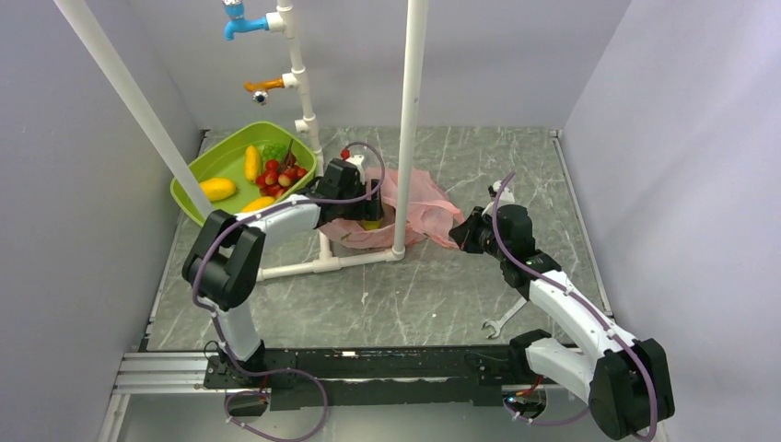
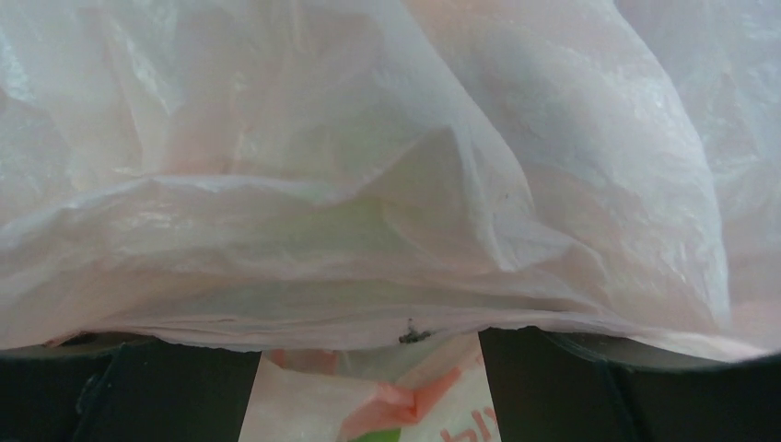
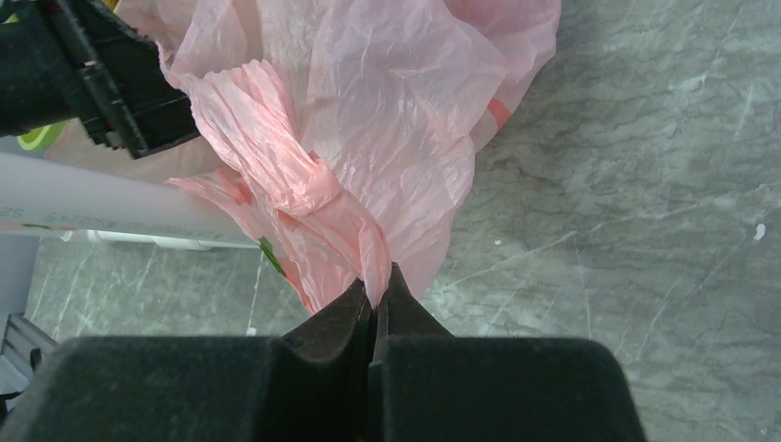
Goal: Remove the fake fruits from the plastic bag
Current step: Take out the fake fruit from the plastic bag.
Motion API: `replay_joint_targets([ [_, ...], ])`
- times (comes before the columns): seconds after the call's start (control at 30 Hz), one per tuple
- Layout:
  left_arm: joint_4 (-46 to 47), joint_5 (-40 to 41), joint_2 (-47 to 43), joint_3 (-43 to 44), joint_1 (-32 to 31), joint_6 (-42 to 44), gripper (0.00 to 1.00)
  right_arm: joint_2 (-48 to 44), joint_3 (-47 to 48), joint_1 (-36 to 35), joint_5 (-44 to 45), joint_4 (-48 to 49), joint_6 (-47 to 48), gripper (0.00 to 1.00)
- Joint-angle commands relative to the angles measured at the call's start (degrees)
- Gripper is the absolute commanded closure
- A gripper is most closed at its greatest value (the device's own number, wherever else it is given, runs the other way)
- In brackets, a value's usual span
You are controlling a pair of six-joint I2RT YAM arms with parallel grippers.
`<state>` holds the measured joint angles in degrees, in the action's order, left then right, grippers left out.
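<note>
The pink plastic bag (image 1: 419, 204) lies crumpled on the table's middle, around a white post. My left gripper (image 1: 370, 204) reaches into its left side. In the left wrist view its dark fingers (image 2: 166, 391) stand wide apart, open, with only bag film (image 2: 368, 184) over and between them. My right gripper (image 3: 376, 293) is shut on a twisted strip of the plastic bag (image 3: 304, 184) at its right end. Fake fruits lie in the green basin (image 1: 207, 166): three yellow-orange oval ones (image 1: 218, 189) and several small red ones (image 1: 276, 175). What the bag holds is hidden.
A white pipe frame (image 1: 313, 267) with a blue tap (image 1: 238, 23) and an orange tap (image 1: 261, 89) stands by the basin. A slanted white pole (image 1: 138, 101) crosses the left. A wrench (image 1: 502, 322) lies near the right arm. Grey walls enclose the table.
</note>
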<state>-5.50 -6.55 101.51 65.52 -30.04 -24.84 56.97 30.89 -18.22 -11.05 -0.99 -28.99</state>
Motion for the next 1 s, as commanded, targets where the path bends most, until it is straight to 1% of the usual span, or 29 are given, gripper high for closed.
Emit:
replay_joint_targets([
  [0.0, -1.2, 4.7, 3.6, 5.5, -0.9, 2.7, 0.17, -1.5, 0.9, -0.2, -0.8, 3.1, 0.5, 1.00],
  [0.07, -1.2, 6.2, 5.7, 7.1, -1.2, 3.1, 0.17, -1.6, 0.7, -0.3, -0.7, 3.4, 0.6, 1.00],
  [0.17, -2.0, 6.4, 9.2, 9.1, -1.3, 3.5, 0.17, -1.5, 0.9, -0.2, -0.9, 3.1, 0.6, 1.00],
  [0.27, -2.7, 6.4, 11.0, 10.5, -1.3, 4.1, 0.21, -2.4, 0.7, -0.2, -0.9, 2.9, 0.3, 1.00],
  [0.4, -2.0, 4.4, 11.3, 10.6, -1.3, 6.3, 0.35, -3.1, 0.7, -0.2, -0.4, 1.9, 0.7, 1.00],
  [0.47, -2.6, 2.9, 10.9, 10.6, -1.3, 7.0, 0.47, -3.2, 0.9, -0.2, -0.3, 1.3, 1.0, 1.00],
  [0.53, -2.6, 1.6, 9.3, 9.8, -1.3, 7.4, 0.56, -3.6, 0.8, -0.3, -0.1, 1.2, 1.2, 1.00],
  [0.63, -1.5, -1.8, 5.6, 7.0, -1.3, 7.7, 0.64, -4.0, 0.7, -0.2, 0.4, 1.2, 1.5, 1.00],
  [0.77, -2.4, -6.6, -0.2, 5.0, -1.3, 7.4, 0.69, -3.7, 0.9, -0.2, 0.5, 0.1, 1.7, 1.00],
  [0.87, -2.1, -7.6, -4.8, 2.1, -1.2, 6.6, 0.74, -3.5, 0.5, -0.2, 0.6, 0.7, 1.6, 1.00],
  [0.97, -1.1, -10.4, -9.0, -1.0, -1.2, 5.2, 0.76, -3.0, 0.7, -0.3, 0.2, 0.7, 1.5, 1.00],
])
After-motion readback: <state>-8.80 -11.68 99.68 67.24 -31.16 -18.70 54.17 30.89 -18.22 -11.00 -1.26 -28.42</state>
